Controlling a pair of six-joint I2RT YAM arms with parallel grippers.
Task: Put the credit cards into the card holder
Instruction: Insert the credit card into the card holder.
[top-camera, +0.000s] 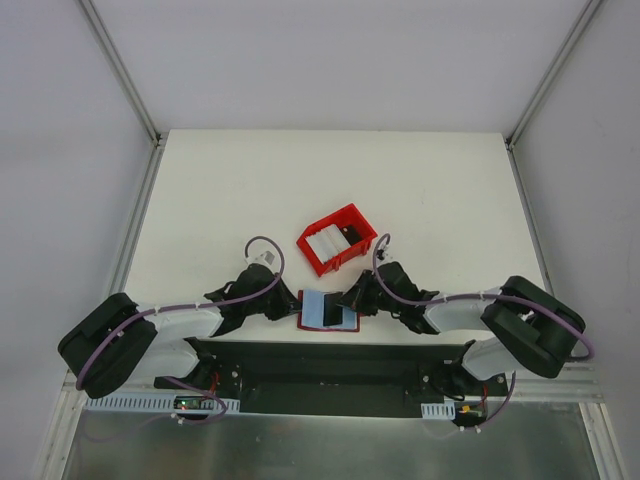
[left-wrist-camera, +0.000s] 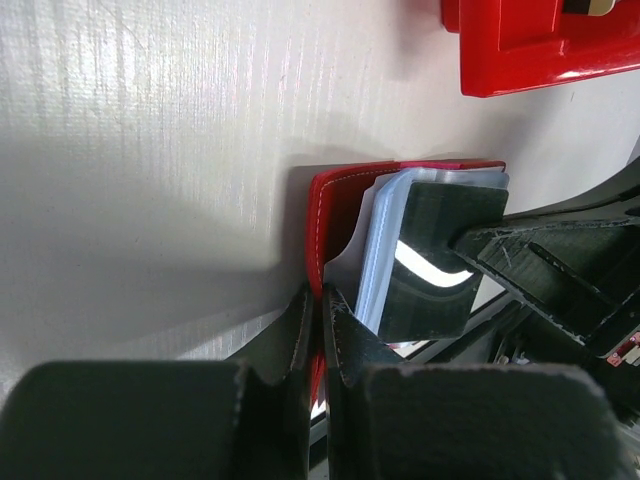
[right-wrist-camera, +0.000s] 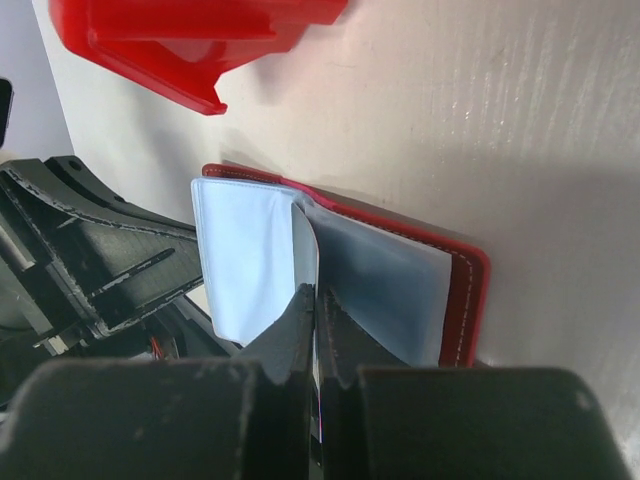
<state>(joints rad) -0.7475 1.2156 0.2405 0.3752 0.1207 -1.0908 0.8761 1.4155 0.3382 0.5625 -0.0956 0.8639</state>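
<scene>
The card holder lies open near the table's front edge, with a red cover and pale blue-grey pockets. My left gripper is shut on the edge of its red cover. My right gripper is shut on a dark glossy credit card. It holds the card on edge between the pocket leaves. In the right wrist view that card shows only as a thin line between my fingers. Several whitish credit cards lie in the red bin.
The open-topped red plastic bin stands just behind the card holder, also in the left wrist view and the right wrist view. Both arms meet over the card holder. The table's front edge and black mounting rail lie close below.
</scene>
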